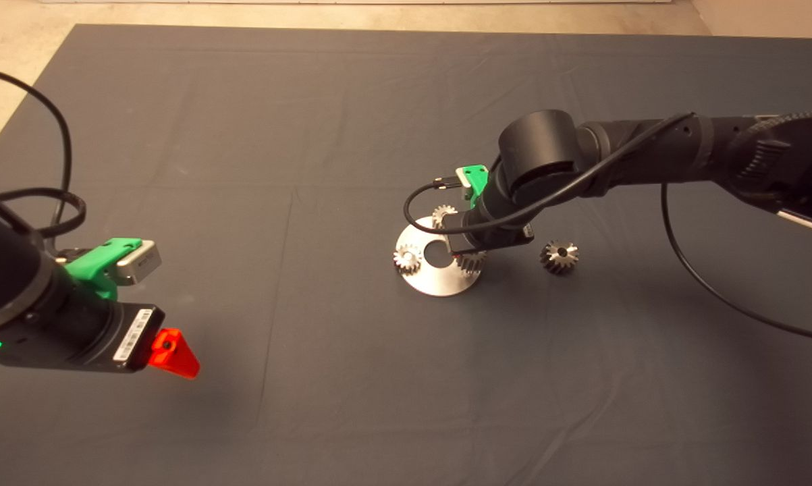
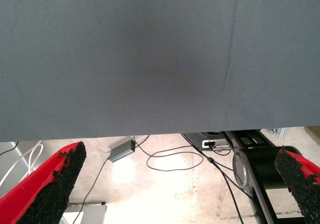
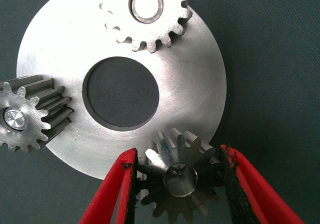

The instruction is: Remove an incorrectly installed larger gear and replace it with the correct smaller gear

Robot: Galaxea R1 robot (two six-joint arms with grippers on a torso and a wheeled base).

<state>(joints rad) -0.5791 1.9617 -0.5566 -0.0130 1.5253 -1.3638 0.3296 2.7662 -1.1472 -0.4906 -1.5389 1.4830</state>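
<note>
Steel big gear [image 1: 559, 256] is lying off the plate [image 1: 439, 283]; right gripper [image 3: 180, 176] is clasping the small gear [image 3: 180, 179] at its peg; seating and release remaining. Left gripper [image 2: 175, 184] is idling open.

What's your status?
Right gripper shut on small dark-grey steel gear at round steel plate rim. Left gripper parked, open. Wide flared-tooth gear on mat.

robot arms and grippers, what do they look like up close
Both arms are black, round-jointed tubes trailing loose black cables. The left gripper has a green mount, a silver-grey camera block, a white barcode label, a small green light, and red triangular fingers faced with rough black pads. The right gripper has the same green mount and red, black-padded fingers.
</note>
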